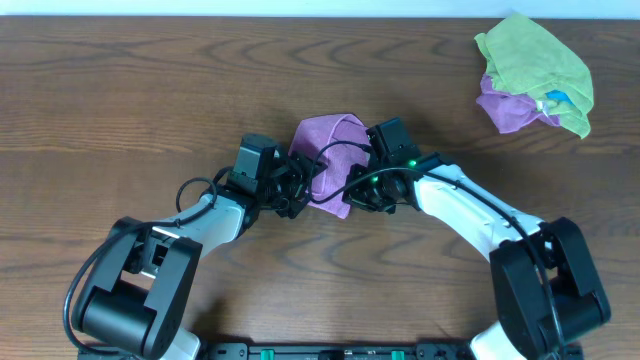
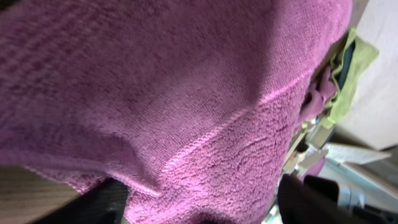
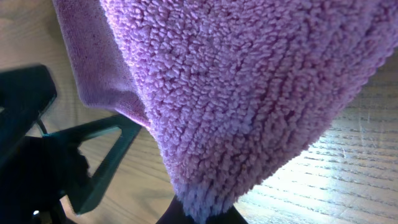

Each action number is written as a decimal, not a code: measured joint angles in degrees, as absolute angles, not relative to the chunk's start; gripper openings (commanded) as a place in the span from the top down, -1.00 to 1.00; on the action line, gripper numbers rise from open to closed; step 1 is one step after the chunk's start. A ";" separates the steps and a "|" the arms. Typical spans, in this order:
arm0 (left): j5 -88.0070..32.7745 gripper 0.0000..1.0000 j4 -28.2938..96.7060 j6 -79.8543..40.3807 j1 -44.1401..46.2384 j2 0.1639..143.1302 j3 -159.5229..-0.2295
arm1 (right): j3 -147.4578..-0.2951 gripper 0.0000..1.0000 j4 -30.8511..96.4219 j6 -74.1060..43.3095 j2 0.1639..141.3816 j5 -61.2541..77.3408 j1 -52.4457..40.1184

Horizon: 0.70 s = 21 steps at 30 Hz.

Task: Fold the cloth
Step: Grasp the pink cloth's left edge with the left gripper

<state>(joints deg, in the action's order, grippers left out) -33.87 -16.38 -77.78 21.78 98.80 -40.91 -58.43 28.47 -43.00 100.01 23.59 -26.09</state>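
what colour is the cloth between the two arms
Purple; the cloth shows best in the right wrist view.

Three cloths, two end effectors

A purple cloth hangs over the wooden table, its lowest tip pinched in the gripper.

A robot lab bench: bare wood-grain table, crumpled cloths heaped well beyond the right gripper.
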 measured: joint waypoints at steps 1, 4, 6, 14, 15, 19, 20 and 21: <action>-33.61 -0.07 -16.29 -77.56 21.78 98.80 -40.95 | -58.43 0.97 28.49 -43.00 100.01 23.59 -26.09; -32.56 0.22 -15.11 -77.93 21.80 98.80 -40.97 | -58.43 0.97 28.49 -43.00 100.01 23.59 -26.09; -32.05 0.44 -14.79 -78.04 21.80 98.80 -40.97 | -58.43 0.97 28.49 -43.00 100.01 23.59 -26.09; -31.24 0.50 -14.20 -76.12 21.80 98.80 -40.97 | -58.43 0.97 28.49 -43.00 100.01 23.73 -26.09; -31.24 0.45 -13.91 -75.96 21.82 98.80 -40.97 | -58.43 0.97 28.49 -43.00 100.01 23.77 -26.09; -31.24 0.31 -13.47 -74.87 21.82 98.80 -40.97 | -58.43 0.97 28.49 -43.00 100.01 23.90 -26.09; -31.24 0.28 -13.26 -74.63 21.82 98.80 -40.97 | -58.43 0.97 28.49 -43.00 100.01 23.97 -26.09; -31.24 0.28 -12.86 -74.56 21.82 98.80 -40.97 | -58.43 0.97 28.49 -43.00 100.01 23.99 -26.11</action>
